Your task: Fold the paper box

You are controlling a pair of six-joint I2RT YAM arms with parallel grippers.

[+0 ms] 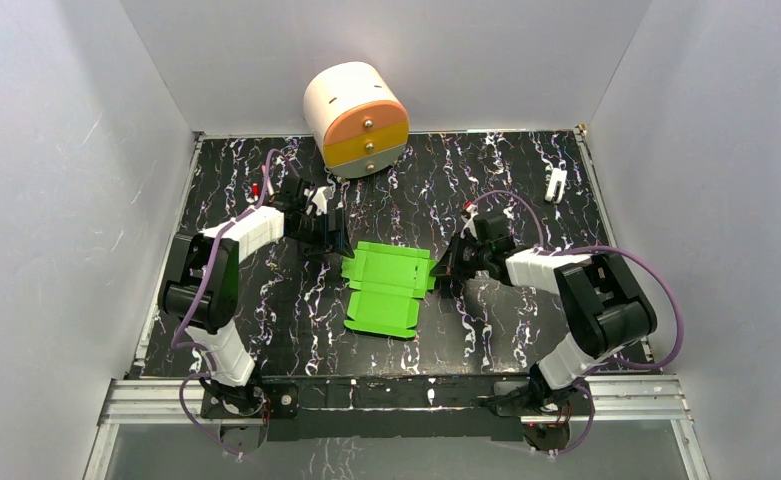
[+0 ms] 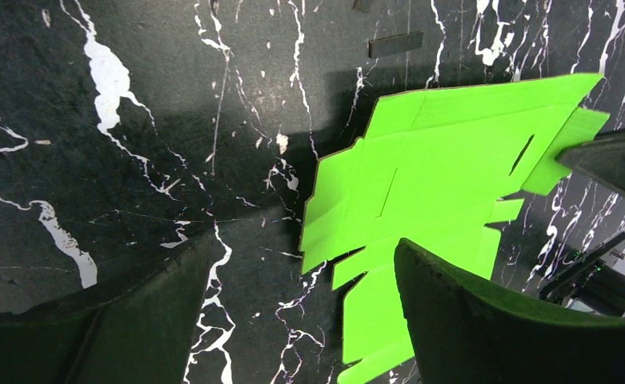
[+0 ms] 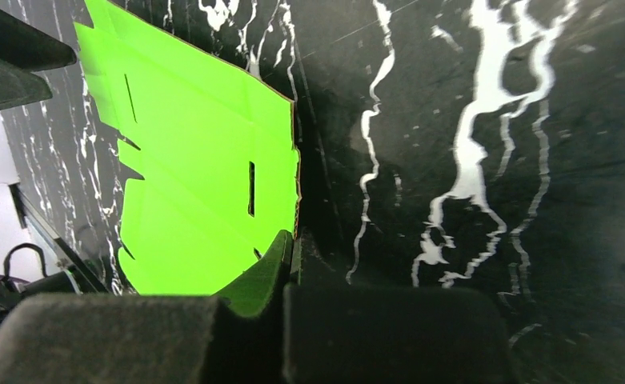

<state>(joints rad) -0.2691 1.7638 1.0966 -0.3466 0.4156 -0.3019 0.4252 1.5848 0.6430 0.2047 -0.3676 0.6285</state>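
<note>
The paper box [image 1: 390, 289] is a bright green flat die-cut sheet with flaps and slots, lying on the black marbled table at the centre. My left gripper [image 1: 332, 238] is open just off the sheet's far left corner. In the left wrist view [image 2: 305, 260] one finger [image 2: 485, 312] hangs over the sheet [image 2: 445, 168] and the other is over bare table. My right gripper [image 1: 445, 270] is shut on the sheet's right edge. In the right wrist view [image 3: 290, 252] the card's edge [image 3: 213, 160] runs in between the closed fingers.
A cream cylinder drawer unit [image 1: 356, 118] with orange and yellow drawers lies at the back edge of the table. A small white object [image 1: 556, 183] sits at the far right. Grey walls close in on three sides.
</note>
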